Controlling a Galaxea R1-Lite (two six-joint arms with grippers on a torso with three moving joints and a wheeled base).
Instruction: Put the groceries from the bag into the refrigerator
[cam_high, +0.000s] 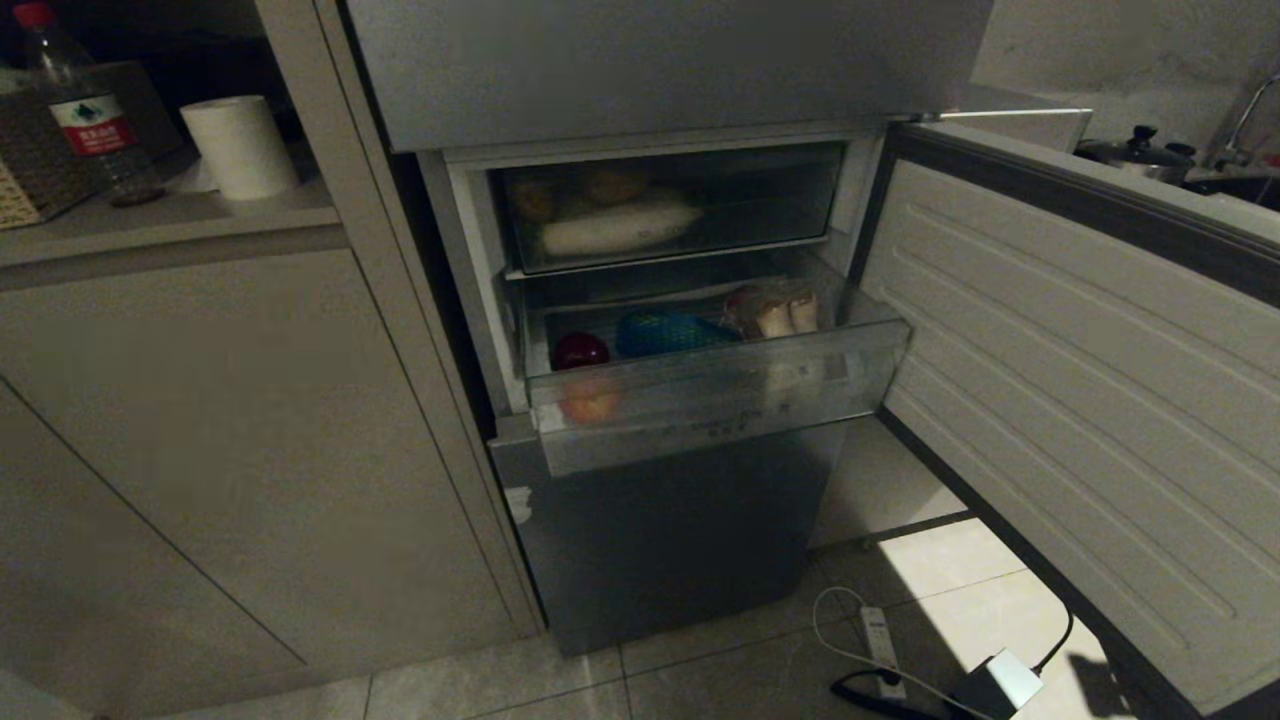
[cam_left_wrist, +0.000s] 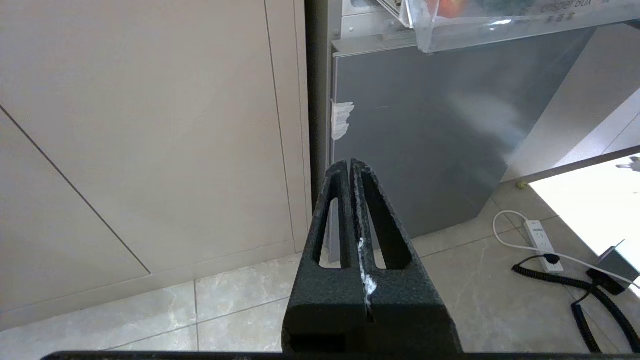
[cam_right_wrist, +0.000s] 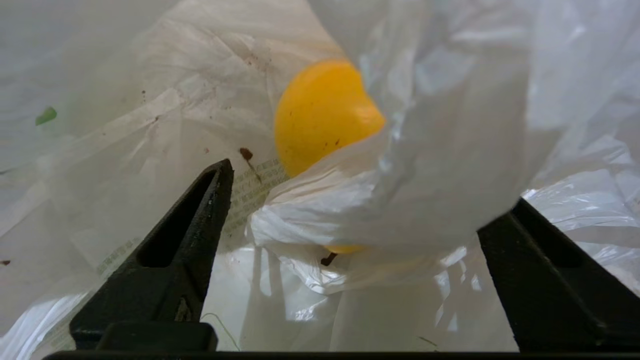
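Observation:
The refrigerator (cam_high: 660, 70) has its middle door (cam_high: 1080, 380) swung open to the right. A clear drawer (cam_high: 720, 390) is pulled out. In it lie a red fruit (cam_high: 580, 350), a blue netted pack (cam_high: 665, 332) and pale beige lumps (cam_high: 785, 310). Neither arm shows in the head view. My right gripper (cam_right_wrist: 370, 182) is open inside the white plastic bag (cam_right_wrist: 150, 100). A yellow fruit (cam_right_wrist: 320, 115), half covered by a fold of the bag, lies just ahead between the spread fingers. My left gripper (cam_left_wrist: 349, 161) is shut and empty, low before the fridge's bottom door (cam_left_wrist: 425, 125).
A beige cabinet (cam_high: 250, 450) stands left of the fridge, with a water bottle (cam_high: 85, 110) and a paper roll (cam_high: 240, 148) on its shelf. A power strip with cables (cam_high: 880, 640) lies on the floor under the open door. A pot (cam_high: 1140, 150) sits behind the door.

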